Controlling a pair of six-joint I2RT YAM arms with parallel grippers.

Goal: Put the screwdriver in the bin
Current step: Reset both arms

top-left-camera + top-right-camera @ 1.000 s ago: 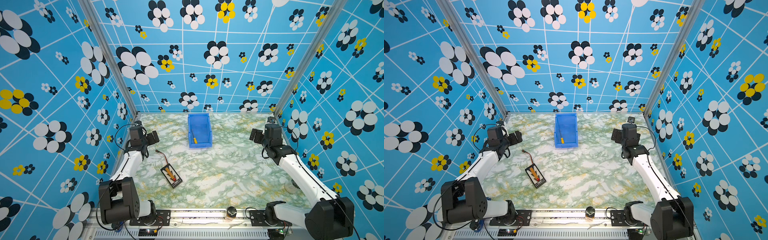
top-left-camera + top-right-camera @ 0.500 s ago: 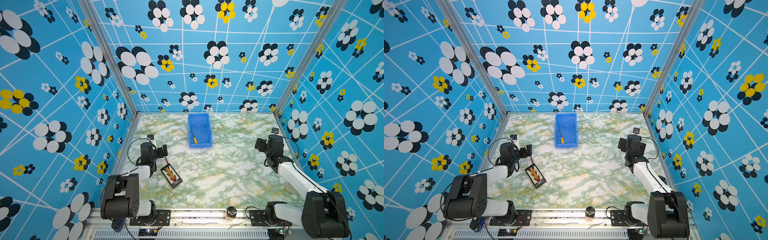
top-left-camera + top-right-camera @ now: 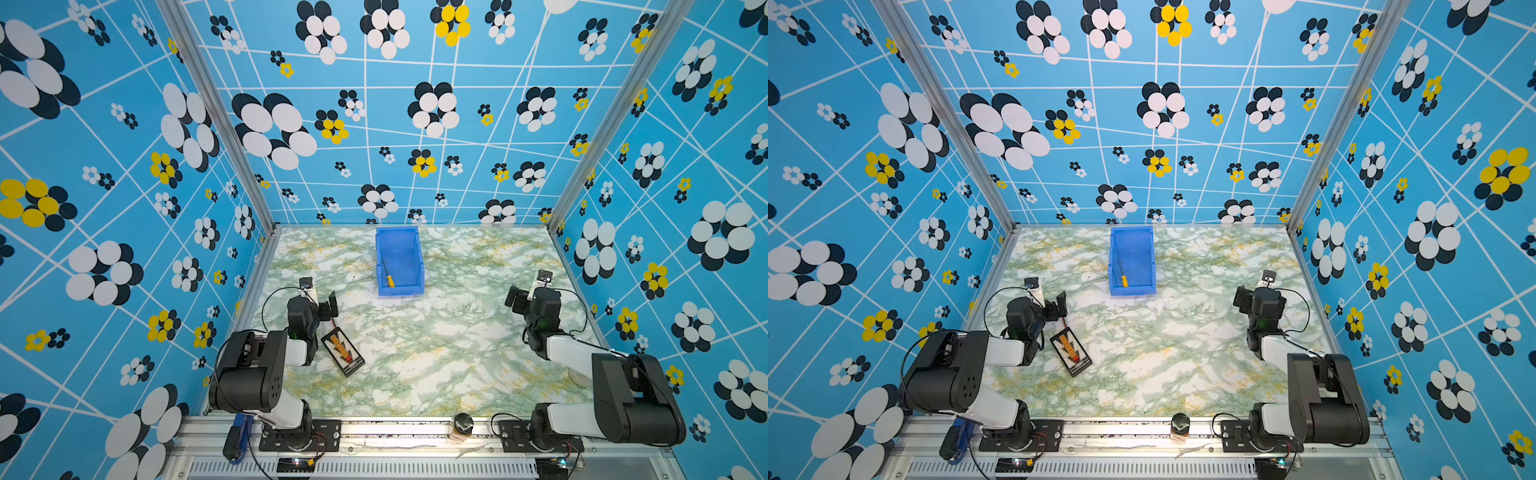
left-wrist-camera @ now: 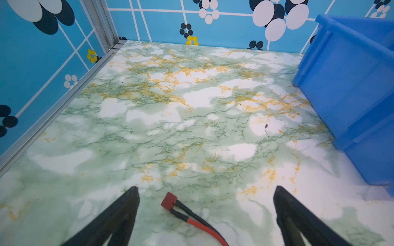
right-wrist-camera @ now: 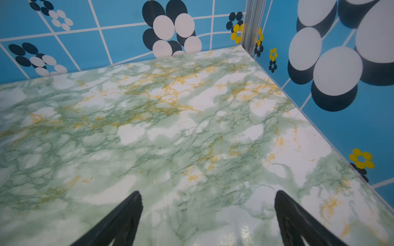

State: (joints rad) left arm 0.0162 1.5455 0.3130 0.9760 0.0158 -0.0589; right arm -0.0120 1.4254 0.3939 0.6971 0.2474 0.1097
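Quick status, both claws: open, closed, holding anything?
Left claw: open, holding nothing.
Right claw: open, holding nothing.

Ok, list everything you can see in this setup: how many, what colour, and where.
bin: one, bright blue, far middle of the table.
screwdriver: one, yellow handle, grey shaft, lying inside the bin near its front.
board: one, black with red and orange parts, on the table's left side.
wires: a red and black pair ending in a red connector, on the table.
jar: one, dark top, at the table's front edge.
table: one, green and white marble pattern.
left gripper: one, black, open, over the connector.
right gripper: one, black, open, over the table's right side.
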